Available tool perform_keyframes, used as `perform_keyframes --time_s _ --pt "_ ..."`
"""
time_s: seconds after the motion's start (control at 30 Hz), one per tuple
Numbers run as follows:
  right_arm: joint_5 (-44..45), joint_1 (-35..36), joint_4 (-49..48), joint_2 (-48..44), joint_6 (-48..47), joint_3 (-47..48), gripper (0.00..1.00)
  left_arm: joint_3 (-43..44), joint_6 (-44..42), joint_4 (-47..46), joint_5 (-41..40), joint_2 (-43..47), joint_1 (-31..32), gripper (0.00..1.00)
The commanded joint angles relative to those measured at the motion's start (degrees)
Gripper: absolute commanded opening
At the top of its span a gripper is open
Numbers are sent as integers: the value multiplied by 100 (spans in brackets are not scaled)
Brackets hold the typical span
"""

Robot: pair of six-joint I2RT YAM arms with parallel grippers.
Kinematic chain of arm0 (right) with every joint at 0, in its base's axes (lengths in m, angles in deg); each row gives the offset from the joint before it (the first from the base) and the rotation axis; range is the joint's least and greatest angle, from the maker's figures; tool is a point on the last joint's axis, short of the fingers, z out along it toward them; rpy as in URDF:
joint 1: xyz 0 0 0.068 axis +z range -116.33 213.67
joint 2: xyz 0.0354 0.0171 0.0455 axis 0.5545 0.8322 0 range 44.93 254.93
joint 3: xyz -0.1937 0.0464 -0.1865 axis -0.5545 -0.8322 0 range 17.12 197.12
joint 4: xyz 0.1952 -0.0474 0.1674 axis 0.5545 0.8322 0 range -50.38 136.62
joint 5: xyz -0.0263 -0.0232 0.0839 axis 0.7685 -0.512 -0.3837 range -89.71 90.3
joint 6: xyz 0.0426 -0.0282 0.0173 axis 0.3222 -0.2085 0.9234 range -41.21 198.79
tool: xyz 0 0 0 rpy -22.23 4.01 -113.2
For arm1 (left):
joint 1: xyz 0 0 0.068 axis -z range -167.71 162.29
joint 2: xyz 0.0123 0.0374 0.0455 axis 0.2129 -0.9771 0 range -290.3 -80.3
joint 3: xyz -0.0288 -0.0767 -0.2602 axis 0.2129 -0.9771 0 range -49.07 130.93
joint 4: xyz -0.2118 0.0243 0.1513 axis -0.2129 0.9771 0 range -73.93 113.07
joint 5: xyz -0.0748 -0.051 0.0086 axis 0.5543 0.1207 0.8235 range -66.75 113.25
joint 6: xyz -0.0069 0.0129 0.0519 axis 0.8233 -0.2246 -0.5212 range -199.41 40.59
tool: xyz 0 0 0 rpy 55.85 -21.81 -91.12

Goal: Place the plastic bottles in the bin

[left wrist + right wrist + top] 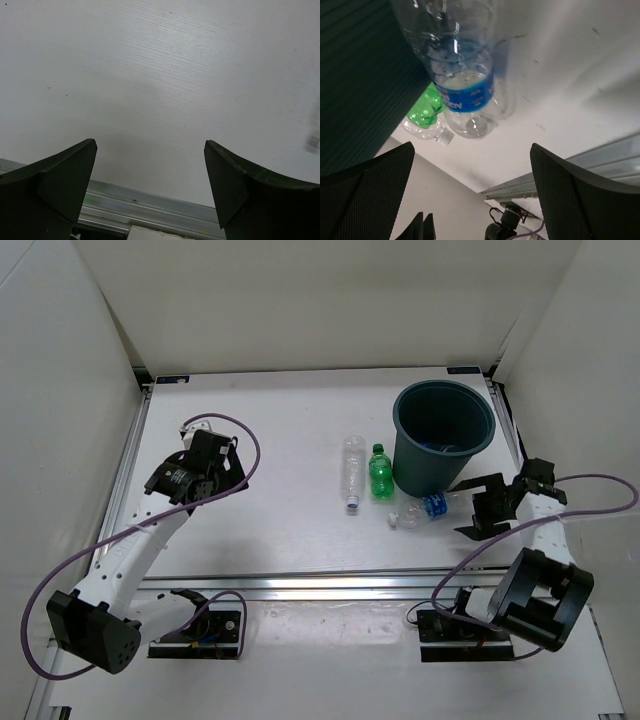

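The dark teal bin [443,435] stands at the back right; a blue-labelled bottle [441,448] lies inside it. A long clear bottle [351,472] and a short green bottle [380,472] lie left of the bin. A clear blue-label bottle [432,506] lies at the bin's near foot. My right gripper [474,510] is open and empty, just right of that bottle. In the right wrist view the bottle [465,85] lies ahead of the open right gripper [472,170], beside the bin wall [365,75] and the green bottle [424,109]. My left gripper [228,472] is open and empty, far left.
The left wrist view shows the open left gripper [150,150] over bare white table with the metal front rail [150,207] below. White walls close in the table on three sides. The arm bases and cables sit along the near edge.
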Motion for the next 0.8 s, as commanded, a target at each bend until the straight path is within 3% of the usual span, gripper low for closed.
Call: perform_keyframes --time_s 0.0,0.23,0.57,0.67,0.77 --pt "-339 210 -662 490 -2 325 100 -66 -80 -60 117 33 28 100" --pt "13 492 -609 1651 -54 870 100 -66 -80 1 118 -20 28 100" --pt "347 782 -556 2487 -160 941 100 -66 -80 169 -68 33 28 100" --pt "242 782 -355 2909 -388 1151 91 -66 -27 230 -68 33 28 100" --pt "311 782 -108 3077 -573 1205 71 -14 -27 230 -68 33 28 100"
